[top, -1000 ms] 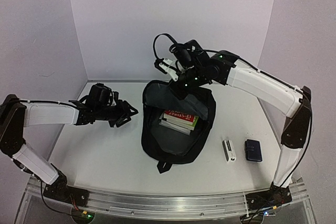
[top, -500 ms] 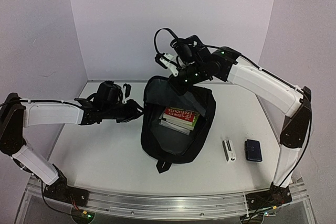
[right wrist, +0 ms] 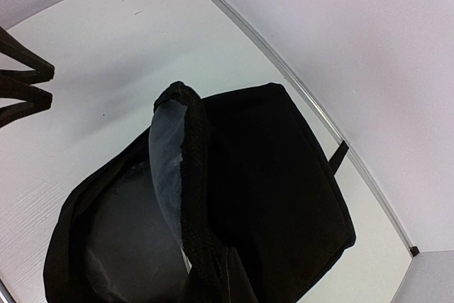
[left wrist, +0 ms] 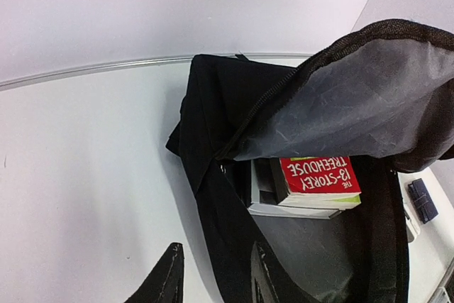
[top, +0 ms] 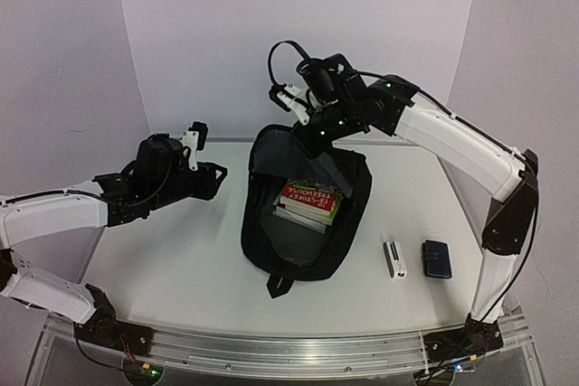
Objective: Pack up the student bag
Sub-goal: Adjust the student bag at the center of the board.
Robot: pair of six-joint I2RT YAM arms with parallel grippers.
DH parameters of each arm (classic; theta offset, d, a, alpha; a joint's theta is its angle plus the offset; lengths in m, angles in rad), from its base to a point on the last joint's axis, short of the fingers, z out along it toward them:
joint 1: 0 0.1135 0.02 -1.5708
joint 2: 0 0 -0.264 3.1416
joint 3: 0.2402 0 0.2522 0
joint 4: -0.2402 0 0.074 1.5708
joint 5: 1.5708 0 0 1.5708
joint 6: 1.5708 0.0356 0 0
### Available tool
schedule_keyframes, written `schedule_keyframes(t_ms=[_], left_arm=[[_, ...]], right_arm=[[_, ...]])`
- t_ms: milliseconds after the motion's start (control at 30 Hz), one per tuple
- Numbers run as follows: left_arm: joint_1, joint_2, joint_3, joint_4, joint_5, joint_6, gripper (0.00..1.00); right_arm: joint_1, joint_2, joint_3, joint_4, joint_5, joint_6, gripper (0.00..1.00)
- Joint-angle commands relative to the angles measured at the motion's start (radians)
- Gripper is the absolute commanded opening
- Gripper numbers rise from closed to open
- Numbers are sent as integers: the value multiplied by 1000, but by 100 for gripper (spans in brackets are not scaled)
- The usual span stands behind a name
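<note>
The student bag point(top: 298, 241) lies open in the middle of the table, its grey lining showing. Inside it sits a stack of books, the top one red point(top: 312, 198) point(left wrist: 316, 175). My right gripper point(top: 312, 137) is shut on the bag's upper flap point(right wrist: 181, 175) and holds it raised above the opening. My left gripper point(top: 215, 176) hovers left of the bag's side, a short gap away. Its fingers point(left wrist: 170, 274) are apart with nothing between them. In the left wrist view the bag's black side wall point(left wrist: 213, 125) runs down past the gripper point(left wrist: 216, 278).
A small white object point(top: 395, 259) and a dark-blue case point(top: 438, 258) point(left wrist: 422, 200) lie on the table to the right of the bag. The back wall stands close behind the bag. My left fingers point(right wrist: 25, 83) show at the top left of the right wrist view.
My left gripper reached to the bag's left edge, then drew back to the left and up with its jaws apart. The right gripper stayed shut on the flap, shifting only slightly.
</note>
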Motion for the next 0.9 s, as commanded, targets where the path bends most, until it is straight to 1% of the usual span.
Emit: schedule_keyframes(t_ms=[0, 100, 267, 400, 500, 567, 733, 867], left_arm=[[3, 6, 4, -10, -22, 2, 32], [11, 18, 22, -52, 19, -69, 35], [40, -13, 10, -38, 135, -170, 43], [55, -62, -14, -33, 189, -230, 45], [58, -94, -37, -28, 217, -266, 46], [58, -101, -47, -27, 255, -278, 46], [58, -130, -71, -22, 277, -303, 46], [58, -154, -66, -50, 268, -300, 47]], right_arm=[[6, -24, 79, 109, -16, -2, 0], [6, -30, 28, 109, -71, 6, 0], [8, -14, -136, 111, -266, 53, 0], [9, 39, -194, 114, -384, 102, 0], [9, 100, -171, 121, -437, 137, 0], [9, 153, -115, 122, -460, 163, 0], [18, 277, 21, 123, -521, 223, 0], [22, 332, 39, 123, -560, 266, 0]])
